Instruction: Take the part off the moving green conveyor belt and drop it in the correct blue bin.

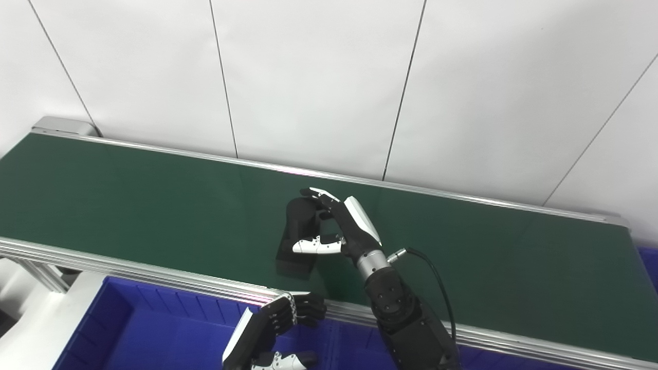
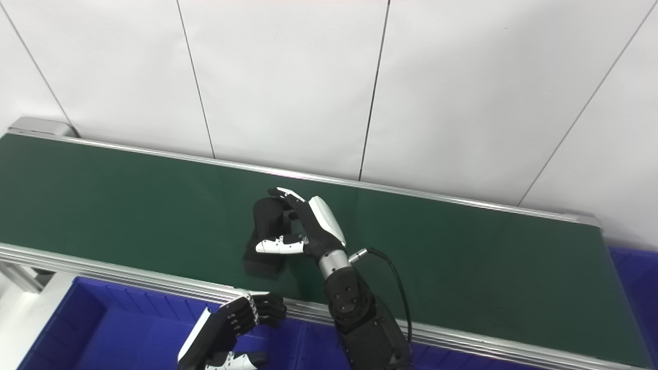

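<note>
Right hand point(image 1: 343, 226) at the black part point(image 1: 298, 231) on the conveyor belt point(image 1: 128, 205), fingers point(image 1: 320, 195) curled over its top, thumb across its front; part's long axis running belt-far-edge to near-edge. Left hand point(image 1: 272, 324) farther from part, over the blue bin point(image 1: 154, 329), fingers loosely bent, holding nothing.

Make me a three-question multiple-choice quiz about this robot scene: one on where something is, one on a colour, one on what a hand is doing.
1. Where is the black part?
A. in the bin
B. on the belt
C. on the floor

2. What colour is the bin?
A. red
B. yellow
C. blue

3. What is the right hand doing?
A. closing around the part
B. resting in the bin
C. touching the wall

Answers:
1 B, the part stands on the green belt.
2 C, the bin's walls below the belt are blue.
3 A, its fingers and thumb wrap the part, while the left hand waits over the bin.
</note>
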Robot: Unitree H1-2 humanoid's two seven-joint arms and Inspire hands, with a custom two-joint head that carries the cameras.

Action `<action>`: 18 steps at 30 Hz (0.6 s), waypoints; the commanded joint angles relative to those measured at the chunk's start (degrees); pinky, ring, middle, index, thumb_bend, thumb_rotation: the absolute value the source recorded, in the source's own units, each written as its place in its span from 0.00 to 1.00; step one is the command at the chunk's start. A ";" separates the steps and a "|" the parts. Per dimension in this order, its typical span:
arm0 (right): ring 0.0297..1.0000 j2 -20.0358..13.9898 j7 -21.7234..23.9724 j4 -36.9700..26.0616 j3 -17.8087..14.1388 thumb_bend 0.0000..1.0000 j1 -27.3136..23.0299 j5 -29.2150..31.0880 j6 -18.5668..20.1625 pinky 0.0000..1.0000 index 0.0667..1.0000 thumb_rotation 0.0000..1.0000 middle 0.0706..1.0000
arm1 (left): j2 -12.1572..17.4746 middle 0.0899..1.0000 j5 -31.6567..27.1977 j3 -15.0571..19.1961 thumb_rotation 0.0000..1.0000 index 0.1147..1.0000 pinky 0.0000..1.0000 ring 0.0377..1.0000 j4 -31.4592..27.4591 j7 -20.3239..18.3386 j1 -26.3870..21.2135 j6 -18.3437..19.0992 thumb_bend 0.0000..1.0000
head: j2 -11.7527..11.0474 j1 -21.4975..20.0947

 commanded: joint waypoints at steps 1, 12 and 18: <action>0.82 1.25 -1.68 -0.62 0.21 0.76 -2.95 -0.54 -3.33 0.78 0.83 0.26 0.80 | -0.74 0.63 0.46 -0.32 0.47 0.64 0.61 0.63 -1.88 0.40 0.10 -1.12 0.98 | 0.23 0.24; 0.56 2.25 -11.47 3.13 -0.47 0.62 -2.94 -3.20 -6.23 0.46 0.65 0.00 0.64 | -1.03 0.63 0.46 -0.33 0.47 0.64 0.61 0.63 -2.24 0.29 0.34 -1.29 0.98 | 0.57 -0.07; 0.43 2.79 -14.43 3.97 -1.95 0.50 -2.72 -1.96 -8.90 0.36 0.49 0.00 0.49 | -0.87 0.62 -0.11 -0.13 0.47 0.63 0.60 0.62 -2.71 0.09 0.43 -0.89 0.98 | 0.88 -0.49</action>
